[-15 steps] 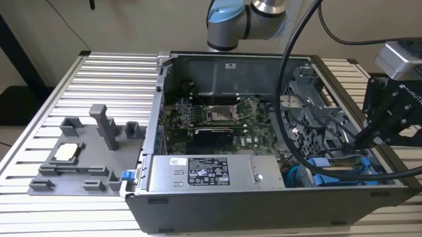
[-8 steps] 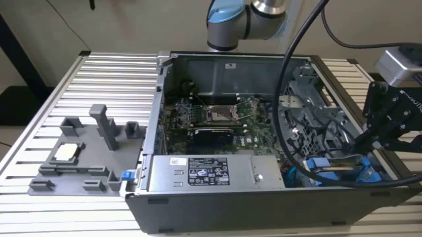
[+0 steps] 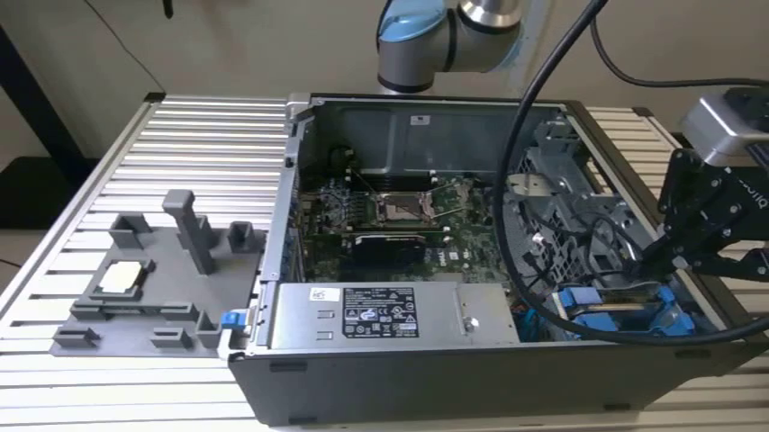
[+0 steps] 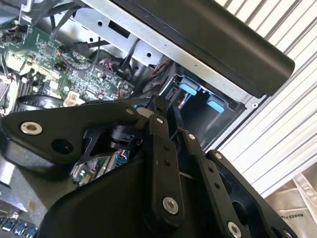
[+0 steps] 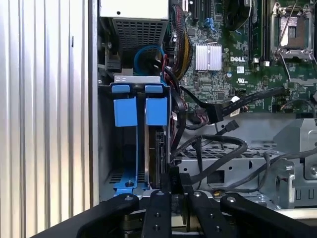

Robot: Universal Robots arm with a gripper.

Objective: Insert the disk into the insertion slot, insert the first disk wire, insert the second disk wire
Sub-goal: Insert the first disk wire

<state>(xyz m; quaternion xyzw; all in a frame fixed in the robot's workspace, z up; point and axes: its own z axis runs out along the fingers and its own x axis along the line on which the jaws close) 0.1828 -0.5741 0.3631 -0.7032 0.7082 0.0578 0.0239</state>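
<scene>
The black linkage gripper [image 5: 175,187] is reaching into a corner of the open dark grey computer case [image 3: 360,387]. Its fingers [image 5: 158,203] are sitting drawn together, clamped, as far as the first wrist view shows, on a small black wire plug [image 5: 174,174]. The disk [image 5: 159,148], a silver-grey metal drive framed by a bright blue plastic carrier, is sitting straight ahead of the fingertips; it is lying fully inside the insertion slot [image 5: 148,79], the grey sheet-metal bay of the drive cage, so the first step is judged complete. The black wire plug is touching the disk's near end, so a wire insertion is judged to be in hand; whether the plug is seated cannot be told. Another black connector [image 5: 215,113] is hanging loose beyond the fingers on the green motherboard [image 5: 237,74] side, well apart from the disk, so at least one wire is probably remaining. The disk is standing on edge; its long axis is running directly away from the fingers, with its blue end tab [image 5: 156,111] pointing to the far end and its connector end facing the fingertips. An empty second blue carrier [image 5: 125,111] is standing just beside the disk, on the case-wall side of the fingers.
</scene>
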